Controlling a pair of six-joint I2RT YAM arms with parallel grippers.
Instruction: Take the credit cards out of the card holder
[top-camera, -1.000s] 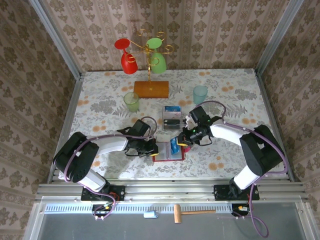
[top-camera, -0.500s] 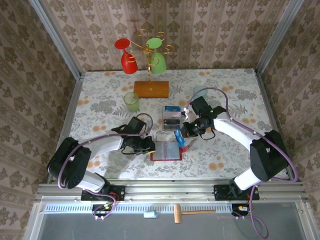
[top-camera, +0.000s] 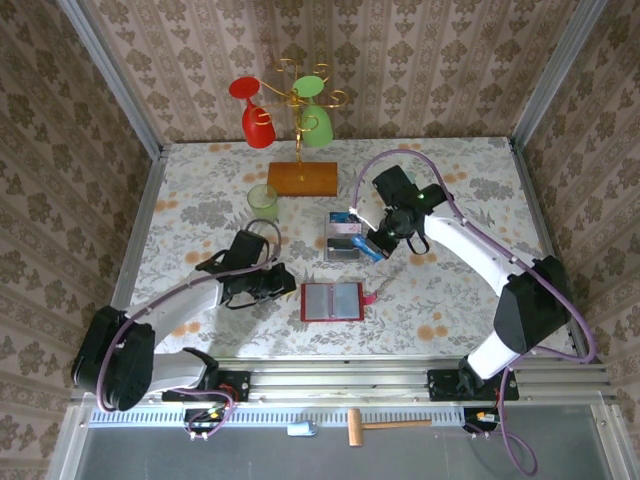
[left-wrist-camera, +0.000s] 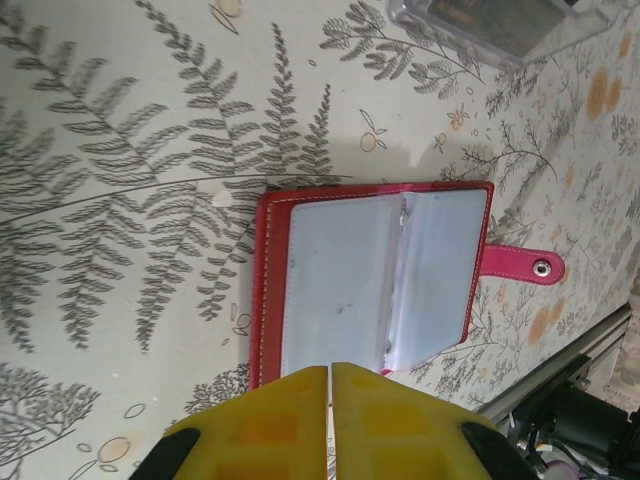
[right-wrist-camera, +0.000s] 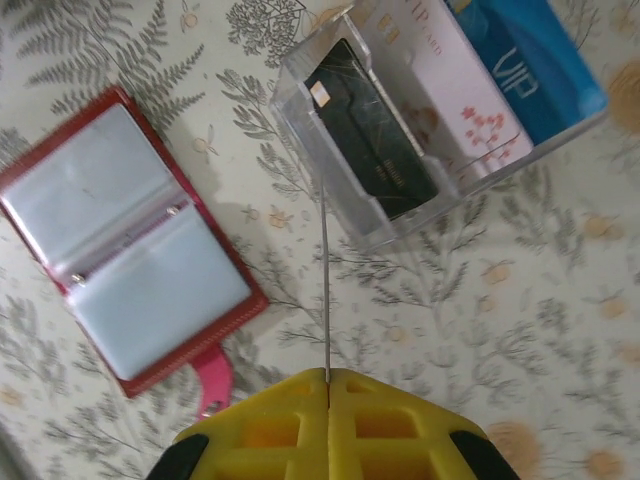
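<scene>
The right gripper (right-wrist-camera: 327, 388) was clamped shut on one blue card (top-camera: 365, 246), held edge-on beyond the card holder (right-wrist-camera: 120, 265), over the near wall of the clear box (right-wrist-camera: 298, 115). That box, just past the holder's far edge, already held a dark card (right-wrist-camera: 375, 140), a pale one (right-wrist-camera: 445, 90) and a blue one (right-wrist-camera: 535, 60). The holder lay open and flat on the table (top-camera: 200, 200), and both pockets in sight looked empty.

The step seemed to be the drop-off. Next the card would need lining up with a slot and then letting go, or its edge might catch on a wall or divider.

The left gripper (left-wrist-camera: 330, 395) sat nearly closed and empty, just left of the holder and clear of it. Bare table lay open to the holder's right, past its closing tab (left-wrist-camera: 520, 265).
</scene>
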